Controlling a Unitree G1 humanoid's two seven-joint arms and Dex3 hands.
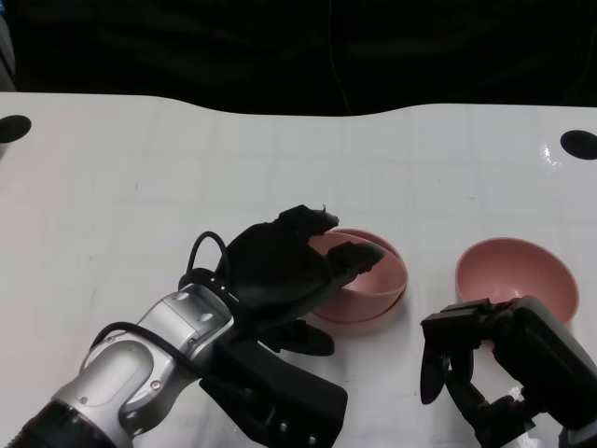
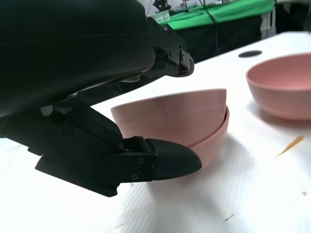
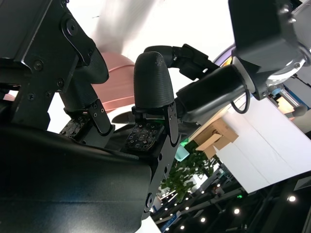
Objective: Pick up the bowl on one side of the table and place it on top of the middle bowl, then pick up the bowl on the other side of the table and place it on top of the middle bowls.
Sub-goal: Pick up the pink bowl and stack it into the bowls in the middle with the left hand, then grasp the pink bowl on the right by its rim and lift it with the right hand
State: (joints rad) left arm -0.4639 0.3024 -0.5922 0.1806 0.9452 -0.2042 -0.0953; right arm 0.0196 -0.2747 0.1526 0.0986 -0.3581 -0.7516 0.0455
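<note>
- The white table carries three pink bowls; two of them are already nested near the middle of its near edge, one sits apart toward the near right corner.
- The top bowl sits tilted inside the middle bowl — in the left wrist view its rim rides higher on one side, and the lower bowl's edge shows beneath it.
- The left hand reaches in from the near left corner and is wide open at the near-left rim of the top bowl: fingers hover over the rim, while in the left wrist view the thumb tip lies against the outer wall, low down. The hand does not grip the top bowl.
- The right bowl stands upright on the table, well apart from the stack, its opening facing up. It also shows at the edge of the left wrist view.
- The right hand hangs at the near right corner, just beside the near edge of the right bowl; whether it touches the bowl I cannot tell. Its fingers point sideways and are apart, holding nothing — the right wrist view shows them spread as well.
- Two black round marks lie on the table, one at the far left edge and one at the far right edge.
- A thin orange sliver lies on the table between the stack and the right bowl.
</note>
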